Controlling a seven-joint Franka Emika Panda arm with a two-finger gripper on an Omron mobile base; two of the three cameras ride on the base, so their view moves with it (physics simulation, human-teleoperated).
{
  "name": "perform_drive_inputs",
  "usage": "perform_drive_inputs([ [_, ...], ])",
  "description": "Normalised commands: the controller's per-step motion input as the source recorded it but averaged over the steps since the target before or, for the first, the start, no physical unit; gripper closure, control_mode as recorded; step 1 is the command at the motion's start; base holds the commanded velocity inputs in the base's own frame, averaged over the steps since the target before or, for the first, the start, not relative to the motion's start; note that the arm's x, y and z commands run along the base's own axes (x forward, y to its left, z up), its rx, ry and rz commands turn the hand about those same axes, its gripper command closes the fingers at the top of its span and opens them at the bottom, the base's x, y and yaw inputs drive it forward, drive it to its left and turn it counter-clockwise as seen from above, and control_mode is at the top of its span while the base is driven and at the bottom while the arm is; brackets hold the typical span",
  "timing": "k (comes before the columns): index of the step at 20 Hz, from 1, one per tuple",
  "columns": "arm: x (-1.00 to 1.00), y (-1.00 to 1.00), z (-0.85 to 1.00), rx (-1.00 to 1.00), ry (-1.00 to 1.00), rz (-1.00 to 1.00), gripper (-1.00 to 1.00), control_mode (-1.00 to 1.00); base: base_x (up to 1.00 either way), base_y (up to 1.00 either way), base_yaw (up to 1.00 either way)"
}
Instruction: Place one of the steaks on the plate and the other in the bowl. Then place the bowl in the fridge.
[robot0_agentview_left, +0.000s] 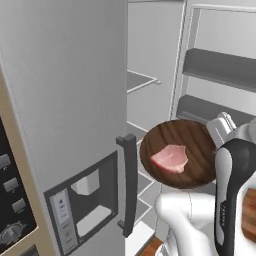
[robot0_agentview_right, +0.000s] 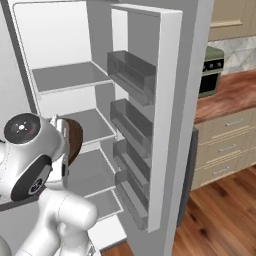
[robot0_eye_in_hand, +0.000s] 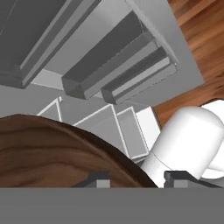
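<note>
The dark brown bowl (robot0_agentview_left: 195, 135) hangs tilted in front of the open fridge (robot0_agentview_left: 65, 100), level with its lower shelves. One pink-red steak (robot0_agentview_left: 170, 158) lies inside the bowl. My gripper (robot0_agentview_left: 223, 128) is shut on the bowl's right rim. In the hand view the bowl (robot0_eye_in_hand: 52, 153) spreads across the lower left, and its rim runs in between my gripper's (robot0_eye_in_hand: 138, 179) dark fingertips. From the right base view a brown sliver of the bowl (robot0_agentview_right: 76, 140) shows behind my arm. The plate is out of view.
The left fridge door (robot0_agentview_left: 90, 195) with its dispenser and dark handle (robot0_agentview_left: 129, 185) is shut. The right door (robot0_agentview_right: 170, 125) stands open, its bins (robot0_agentview_right: 131, 70) facing inward. Grey shelves (robot0_agentview_right: 70, 77) sit inside. A wooden counter (robot0_agentview_right: 230, 95) with drawers lies to the right.
</note>
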Motion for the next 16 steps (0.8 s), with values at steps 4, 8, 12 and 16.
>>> perform_drive_inputs([
  [4,0.0,0.0,0.0,0.0,0.0,0.0,1.0,1.0,-0.32,-0.32,-0.11],
  [8,0.13,0.06,0.0,0.0,0.0,-0.04,1.0,-1.0,0.04,0.0,-0.09],
  [12,0.55,0.26,0.0,0.0,-0.01,-0.17,1.0,-1.0,0.0,0.0,0.0],
  [16,0.38,0.19,0.0,0.04,-0.05,-0.02,1.0,-1.0,0.0,0.0,0.0],
])
